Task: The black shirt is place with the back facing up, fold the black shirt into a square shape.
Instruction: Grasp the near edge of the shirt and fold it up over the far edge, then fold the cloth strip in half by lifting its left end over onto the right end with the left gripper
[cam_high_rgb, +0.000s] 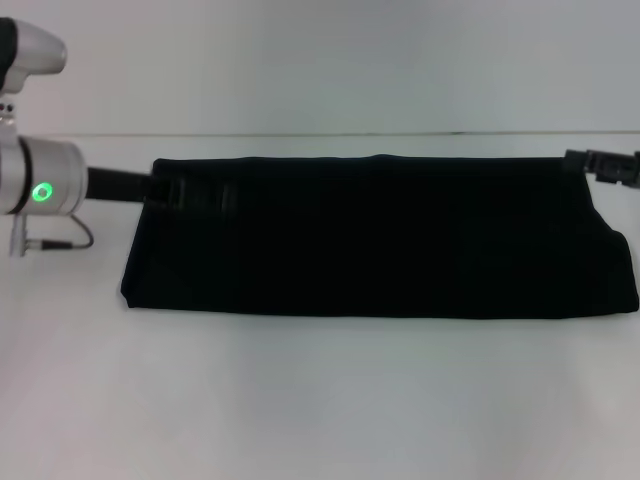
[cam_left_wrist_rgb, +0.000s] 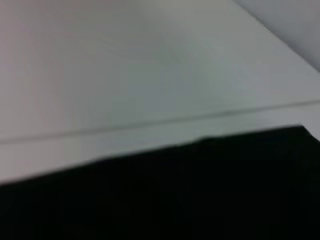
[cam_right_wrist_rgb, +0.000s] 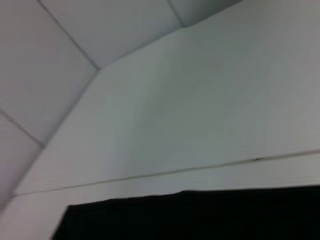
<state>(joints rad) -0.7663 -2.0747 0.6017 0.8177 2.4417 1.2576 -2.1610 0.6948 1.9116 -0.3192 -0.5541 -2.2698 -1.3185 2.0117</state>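
Bare white desk (cam_high_rgb: 320, 400) takes up the near side, and behind it the black shirt (cam_high_rgb: 380, 240) lies folded into a long flat band running left to right across the middle. Left pincer (cam_high_rgb: 190, 192) sits at the shirt's far left corner, right pincer (cam_high_rgb: 605, 165) at the far right corner. Can't tell whether either one is gripping or spread, honestly.

The black shirt (cam_high_rgb: 380, 240) lies flat on the white desk (cam_high_rgb: 320, 400) as a long, wide band folded lengthwise, running from left to right across the middle. It is plain black with no lettering showing; its right end bulges slightly rounded.
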